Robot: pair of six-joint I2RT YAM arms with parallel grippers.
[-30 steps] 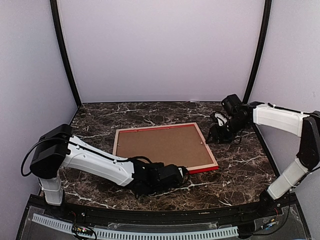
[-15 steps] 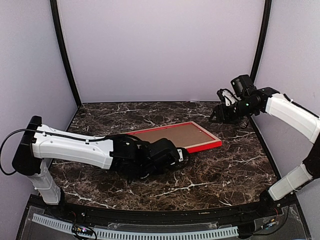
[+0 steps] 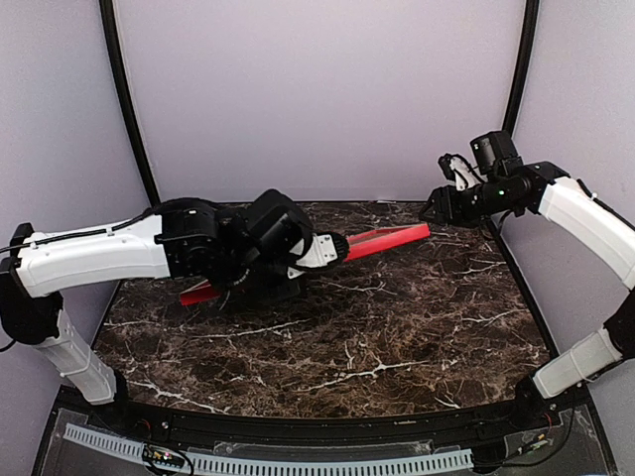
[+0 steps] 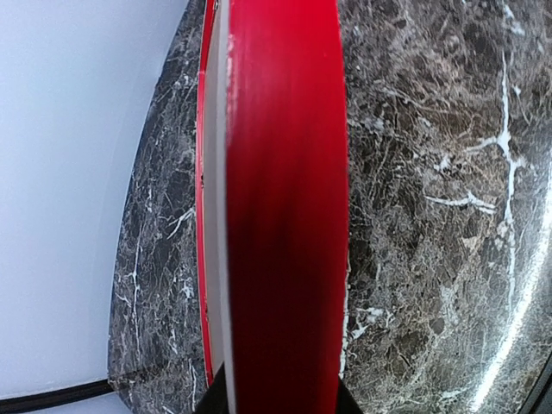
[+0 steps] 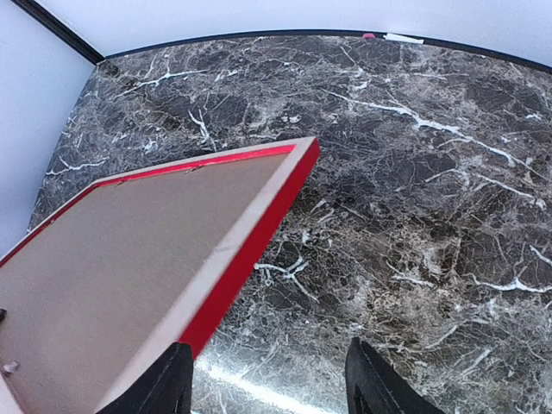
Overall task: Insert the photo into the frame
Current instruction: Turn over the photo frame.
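Note:
The frame (image 3: 387,239) is tilted steeply and shows almost edge-on as a red strip, its lower left corner down by the table. My left gripper (image 3: 332,248) is shut on its raised edge. In the left wrist view the red edge (image 4: 285,216) runs up from between my jaws (image 4: 276,401). My right gripper (image 3: 437,210) is open and empty, just off the frame's far right corner. The right wrist view shows the frame's pale back and red edge (image 5: 250,233) next to my left finger (image 5: 168,379), with a brown backing board (image 5: 112,267) in it. The photo is out of view.
The dark marble table (image 3: 397,327) lies under both arms. Pale walls with black corner posts (image 3: 129,109) close in the back and sides. A black rail runs along the near edge (image 3: 317,421).
My left arm has lifted the frame's near edge, swinging it from flat to about halfway up. My right gripper has moved up and back from the frame's right side.

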